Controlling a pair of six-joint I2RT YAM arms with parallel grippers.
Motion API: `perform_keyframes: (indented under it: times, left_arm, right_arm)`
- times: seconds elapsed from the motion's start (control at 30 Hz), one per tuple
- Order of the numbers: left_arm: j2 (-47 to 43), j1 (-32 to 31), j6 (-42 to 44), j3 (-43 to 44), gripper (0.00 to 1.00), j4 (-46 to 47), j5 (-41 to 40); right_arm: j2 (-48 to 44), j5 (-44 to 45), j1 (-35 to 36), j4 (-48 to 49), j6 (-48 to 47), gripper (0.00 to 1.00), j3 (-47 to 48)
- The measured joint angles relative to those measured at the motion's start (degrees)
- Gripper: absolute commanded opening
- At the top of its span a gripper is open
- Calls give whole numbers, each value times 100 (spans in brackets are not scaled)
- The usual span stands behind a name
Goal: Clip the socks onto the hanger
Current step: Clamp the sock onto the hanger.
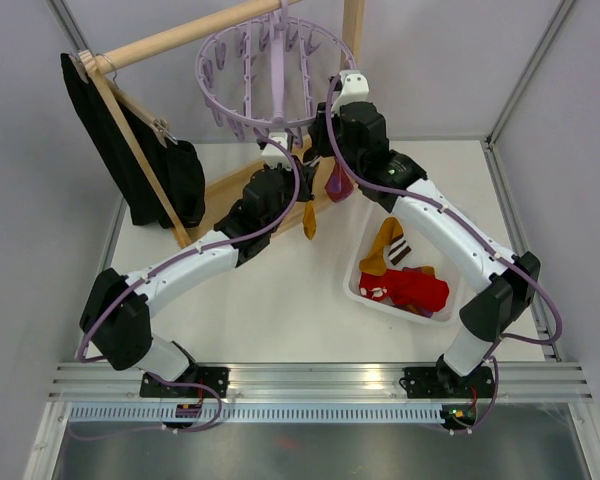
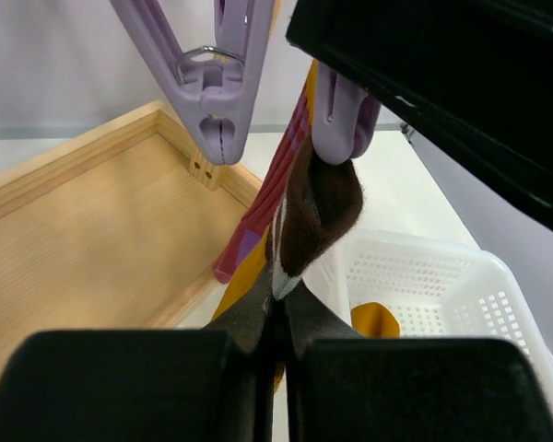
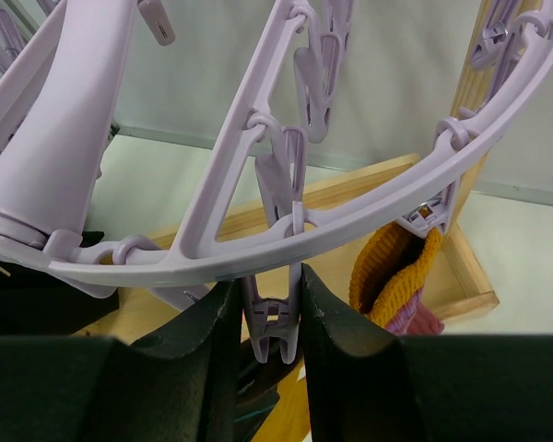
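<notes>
Clipping so far: I'd say one is done. A crimson knit sock with a mustard-yellow cuff hangs off the round lavender plastic clip hanger (image 1: 280, 75), just to the right of the right gripper (image 3: 270, 304).
Sock in play: a mustard-yellow soft sock (image 2: 324, 207) with a dark brown, white-striped cuff. Its cuff sticks straight up out of the left gripper (image 2: 278, 296) and touches the mouth of a lavender peg (image 2: 341, 124) right above.
Left gripper: pressed tight together, pinching that sock near its cuff.
Right gripper: fingers partly closed, squeezing a peg's tail just under the ring. Looks like the same peg, though I can't swear to it.
Left to do: get the cuff into the peg and let go, then repeat for the rest.
Rest of the pile: red and yellow socks (image 1: 415, 290) in a white plastic mesh basket (image 1: 353, 288), well below both grippers and back toward the right arm's base.
Around it: wooden rack frame (image 1: 180, 38) above, black garment (image 1: 130, 150) off to the left gripper's left.
</notes>
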Motion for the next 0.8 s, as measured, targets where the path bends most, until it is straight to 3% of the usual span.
perform_keyframes:
  times: [0.8]
  left_arm:
    - [-105, -7, -627, -330, 2, 105, -273]
  right_arm:
    - [160, 378, 125, -313, -52, 0, 341]
